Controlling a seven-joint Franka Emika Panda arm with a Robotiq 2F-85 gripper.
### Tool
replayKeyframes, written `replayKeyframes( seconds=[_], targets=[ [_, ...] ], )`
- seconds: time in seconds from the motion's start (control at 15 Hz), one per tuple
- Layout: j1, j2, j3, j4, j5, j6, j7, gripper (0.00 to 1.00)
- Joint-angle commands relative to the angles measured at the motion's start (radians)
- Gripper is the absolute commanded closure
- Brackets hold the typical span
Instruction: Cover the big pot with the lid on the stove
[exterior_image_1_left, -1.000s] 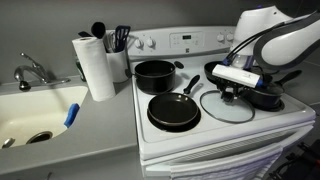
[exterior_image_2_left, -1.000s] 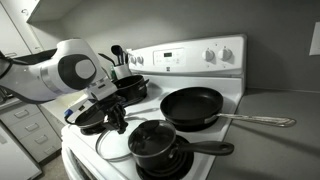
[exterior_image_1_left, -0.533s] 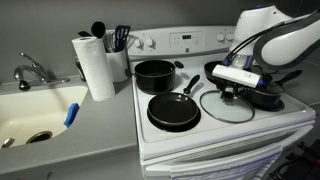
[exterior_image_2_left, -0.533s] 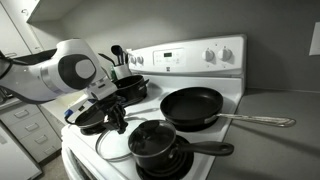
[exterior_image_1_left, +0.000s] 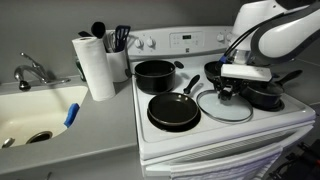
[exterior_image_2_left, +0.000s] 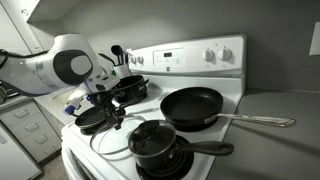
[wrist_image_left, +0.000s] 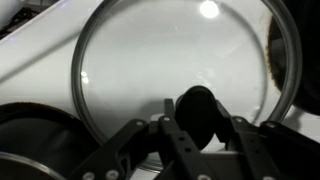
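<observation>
Pinching the knob (wrist_image_left: 197, 106) of the lid (exterior_image_1_left: 214, 108) in the middle of the stove (exterior_image_1_left: 205, 141), the gripper (exterior_image_1_left: 231, 93) has the grab done, jaws tight, yet the pot (exterior_image_1_left: 154, 75) at back-left sits uncovered, so carry and set-down are left.

The arm (exterior_image_1_left: 285, 30) is glossy white, built of thick, rounded segments. In an exterior view one joint carries a flat, round grey cap (exterior_image_2_left: 71, 68). A thin black cable (exterior_image_1_left: 236, 45) runs in a loop along the outside of the arm. At the wrist sits a flat, oblong white block (exterior_image_1_left: 245, 72). Below it the gripper (exterior_image_1_left: 228, 90) is black. In the wrist view its fingers (wrist_image_left: 130, 145) show as dark, angular linkages.
</observation>
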Motion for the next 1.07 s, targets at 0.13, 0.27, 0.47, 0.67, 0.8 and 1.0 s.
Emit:
replayKeyframes(
  seconds=[0.13, 0.27, 0.47, 0.67, 0.8, 1.0],
  targets=[
    [-0.003, -0.01, -0.003, 0.029, 0.008, -0.063, -0.098, 0.61],
    [-0.004, -0.019, -0.002, 0.037, 0.008, -0.08, -0.106, 0.61],
    [-0.004, -0.022, -0.002, 0.037, 0.008, -0.083, -0.108, 0.86],
    [0.011, -0.018, -0.008, 0.038, 0.032, -0.069, -0.227, 0.86],
    [0.019, -0.013, -0.011, 0.054, 0.047, -0.088, -0.356, 0.86],
    [0.025, 0.005, -0.008, 0.082, 0.056, -0.113, -0.516, 0.86]
  ],
)
